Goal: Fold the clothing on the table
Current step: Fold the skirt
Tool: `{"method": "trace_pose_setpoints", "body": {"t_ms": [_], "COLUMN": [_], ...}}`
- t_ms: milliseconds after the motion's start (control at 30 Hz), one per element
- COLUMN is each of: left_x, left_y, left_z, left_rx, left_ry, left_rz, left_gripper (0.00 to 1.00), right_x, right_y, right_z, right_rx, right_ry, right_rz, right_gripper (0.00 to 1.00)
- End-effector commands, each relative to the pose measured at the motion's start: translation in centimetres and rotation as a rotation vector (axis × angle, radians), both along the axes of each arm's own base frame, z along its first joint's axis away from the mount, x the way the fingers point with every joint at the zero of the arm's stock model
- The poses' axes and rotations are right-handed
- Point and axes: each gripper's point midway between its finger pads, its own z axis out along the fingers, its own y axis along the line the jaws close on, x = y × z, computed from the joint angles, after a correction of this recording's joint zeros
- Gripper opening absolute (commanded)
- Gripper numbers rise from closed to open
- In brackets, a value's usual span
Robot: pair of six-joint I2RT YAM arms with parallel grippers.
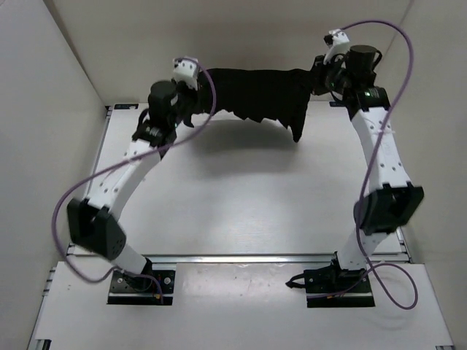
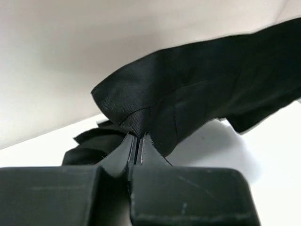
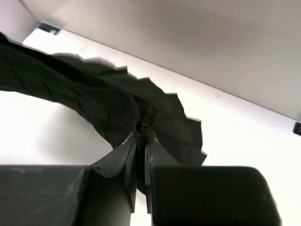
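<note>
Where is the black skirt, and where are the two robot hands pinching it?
clothing [image 1: 255,93]: top view, middle of the hanging fabric.
left gripper [image 2: 137,141]: left wrist view, between its fingertips, shut on a fabric corner.
right gripper [image 3: 141,139]: right wrist view, between its fingertips, shut on the pleated edge.

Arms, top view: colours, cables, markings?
The left arm and right arm: white links, black joint housings, black base plates. A purple cable loops along each. The left gripper and right gripper: black wedge fingers. One green light on the right arm.

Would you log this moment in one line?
left gripper: shut on clothing | right gripper: shut on clothing | clothing: stretched above table
</note>
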Motion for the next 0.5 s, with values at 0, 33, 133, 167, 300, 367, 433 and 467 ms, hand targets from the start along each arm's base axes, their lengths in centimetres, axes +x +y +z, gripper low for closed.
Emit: {"method": "trace_pose_setpoints", "body": {"t_ms": [0, 33, 133, 167, 300, 367, 433, 467], "left_x": [-6.0, -7.9, -12.7, -14.1, -20.3, -22.0, -22.3, -22.0], "left_y": [0.7, 0.9, 1.5, 1.4, 3.3, 4.5, 5.5, 6.2], "left_z": [1.2, -0.5, -6.9, -8.8, -16.8, -18.2, -19.4, -20.1], "left_rx": [0.094, 0.094, 0.067, 0.044, -0.007, -0.064, -0.121, -0.136], "left_ry": [-0.13, -0.116, -0.013, 0.043, 0.253, 0.302, 0.35, 0.377], "left_rz": [0.037, 0.035, 0.032, 0.021, 0.015, 0.028, 0.054, 0.07], "left_gripper": [0.0, 0.0, 0.0, 0.0, 0.0, 0.0, 0.0, 0.0], "right_x": [-5.0, -5.5, -10.3, -12.9, -20.5, -22.0, -22.4, -22.4], "right_y": [-1.6, -1.6, -1.7, -1.4, 0.6, 1.2, 1.1, 1.2], "right_z": [3.9, -0.4, -9.5, -13.1, -21.9, -23.5, -24.9, -24.9], "right_rx": [-0.038, -0.04, -0.054, -0.064, -0.109, -0.095, -0.065, -0.021], "right_ry": [-0.118, -0.038, 0.115, 0.186, 0.402, 0.447, 0.486, 0.512], "right_rz": [-0.036, -0.022, 0.0, 0.018, 0.083, 0.09, 0.077, 0.073], "right_gripper": [0.0, 0.01, 0.0, 0.0, 0.0, 0.0, 0.0, 0.0]}}
